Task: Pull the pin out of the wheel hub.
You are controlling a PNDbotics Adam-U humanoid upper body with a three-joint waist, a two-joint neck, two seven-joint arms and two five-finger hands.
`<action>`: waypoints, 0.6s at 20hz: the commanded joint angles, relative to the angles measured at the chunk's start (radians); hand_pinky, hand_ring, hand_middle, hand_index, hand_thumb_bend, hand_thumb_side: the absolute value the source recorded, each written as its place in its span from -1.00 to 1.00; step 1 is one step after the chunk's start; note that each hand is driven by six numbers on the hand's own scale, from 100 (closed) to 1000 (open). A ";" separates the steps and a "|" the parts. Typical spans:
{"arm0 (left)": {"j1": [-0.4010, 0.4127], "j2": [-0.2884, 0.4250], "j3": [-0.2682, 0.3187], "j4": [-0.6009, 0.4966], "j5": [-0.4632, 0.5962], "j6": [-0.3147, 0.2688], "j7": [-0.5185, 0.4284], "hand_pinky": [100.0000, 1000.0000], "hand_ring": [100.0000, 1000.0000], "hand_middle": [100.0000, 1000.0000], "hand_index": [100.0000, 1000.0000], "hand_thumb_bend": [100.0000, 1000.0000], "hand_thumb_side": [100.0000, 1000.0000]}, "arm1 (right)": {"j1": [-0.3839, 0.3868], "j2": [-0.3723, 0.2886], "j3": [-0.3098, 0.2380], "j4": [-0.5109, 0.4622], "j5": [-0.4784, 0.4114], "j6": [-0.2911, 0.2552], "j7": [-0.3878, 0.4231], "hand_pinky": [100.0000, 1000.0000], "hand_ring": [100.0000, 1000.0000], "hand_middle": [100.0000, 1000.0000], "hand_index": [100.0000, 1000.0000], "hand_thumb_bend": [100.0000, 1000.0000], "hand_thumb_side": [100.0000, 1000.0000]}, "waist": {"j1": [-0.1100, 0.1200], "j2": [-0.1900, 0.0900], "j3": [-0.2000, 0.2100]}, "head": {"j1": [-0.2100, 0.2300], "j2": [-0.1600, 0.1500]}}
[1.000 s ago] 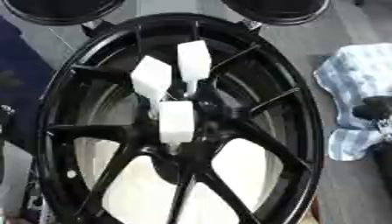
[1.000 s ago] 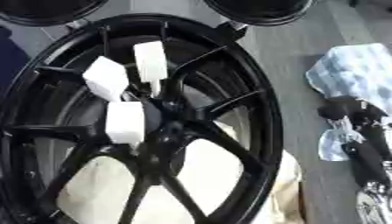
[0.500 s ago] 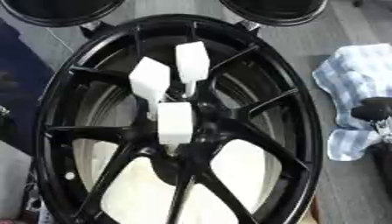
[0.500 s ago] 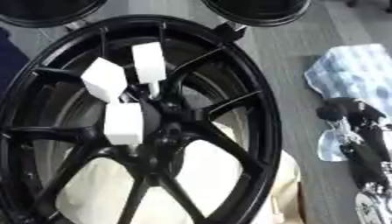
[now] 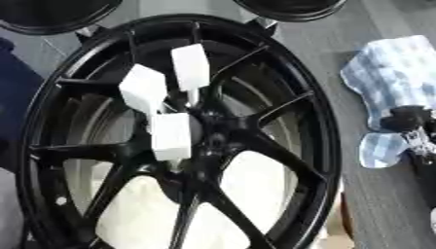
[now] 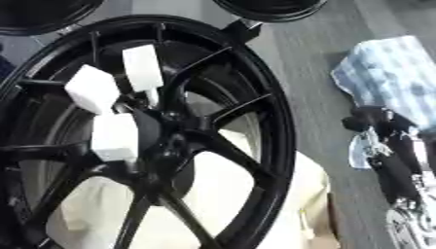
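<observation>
Now I am looking down at the black wheel [image 5: 255, 160] lying flat. Three white pins [image 5: 170, 136] are sticking up around its hub [image 5: 213, 138], close together. My right hand [image 6: 388, 146] is waiting off to the side over a blue checked cloth [image 6: 391, 73], touching no pin; I cannot tell how its fingers are sitting.

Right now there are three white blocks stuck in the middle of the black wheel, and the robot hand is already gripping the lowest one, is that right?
Not quite. The three white blocks do sit at the middle of the black wheel, but nothing grips any of them. The right robot hand is off to the right of the rim, over the blue checked cloth, clear of the wheel. The right eye view shows this best.
</observation>
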 commanded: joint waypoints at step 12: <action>-0.148 0.387 -0.021 -0.020 -0.223 -0.212 -0.195 0.69 0.74 0.39 0.60 -1.00 -0.19 | 0.039 -0.045 -0.006 -0.018 0.030 -0.018 -0.005 0.37 0.20 0.14 -0.06 -0.64 -0.36 | 0.010 -0.049 -0.013 | -0.003 0.001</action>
